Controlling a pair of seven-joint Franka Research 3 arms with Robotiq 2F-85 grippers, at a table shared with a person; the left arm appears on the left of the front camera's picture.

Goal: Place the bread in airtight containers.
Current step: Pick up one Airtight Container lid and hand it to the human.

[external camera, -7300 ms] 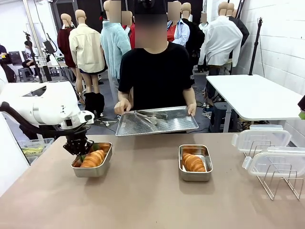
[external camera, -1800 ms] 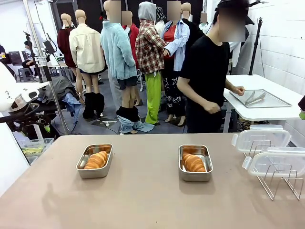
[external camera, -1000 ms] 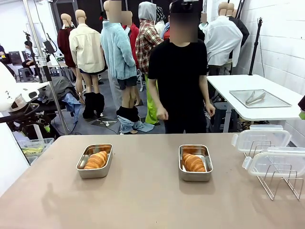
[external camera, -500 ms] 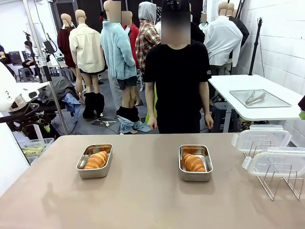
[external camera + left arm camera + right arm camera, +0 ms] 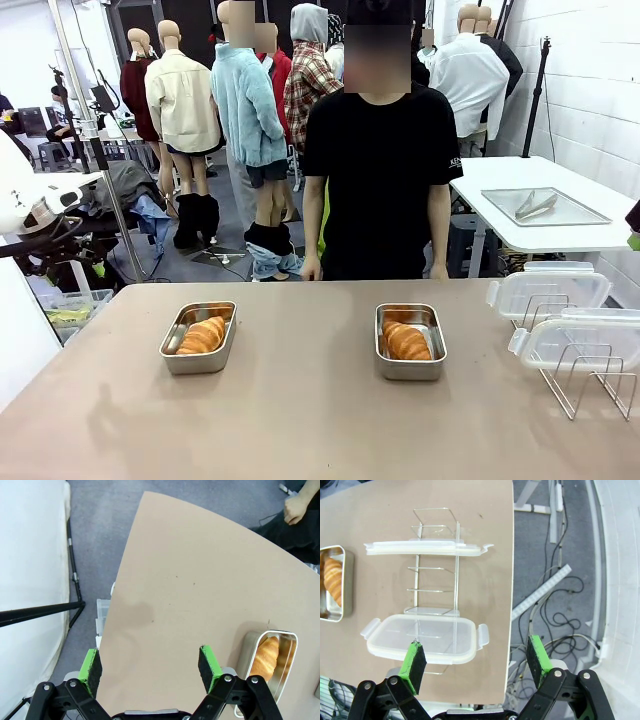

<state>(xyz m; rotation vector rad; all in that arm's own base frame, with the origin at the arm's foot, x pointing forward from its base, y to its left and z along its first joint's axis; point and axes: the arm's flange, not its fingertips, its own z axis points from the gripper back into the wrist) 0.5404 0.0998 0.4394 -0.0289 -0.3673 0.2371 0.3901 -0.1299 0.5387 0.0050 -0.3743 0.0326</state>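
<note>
Two tins (image 5: pixel 197 364) mid tabletop (image 5: pixel 320 425), croissant (image 5: pixel 203 334) in each, lidless. Lids (image 5: pixel 548 290) on rack (image 5: pixel 590 375), right edge. Left gripper (image 5: pixel 149 662), right gripper (image 5: pixel 475 652) spread, empty. Bread step looks done; next, lidding.

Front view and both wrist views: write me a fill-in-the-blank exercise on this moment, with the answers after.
The golden-brown ridged croissants lie one each in ____ rectangular stainless steel tins. Both translucent clear plastic snap lids sit on the wire rack, not on the ____. The robot's left hand is ____, with nothing between its green pads. The person in the black T-shirt stands at the ____ side of the brown table.
Missing: two; tins; open; far.
</note>
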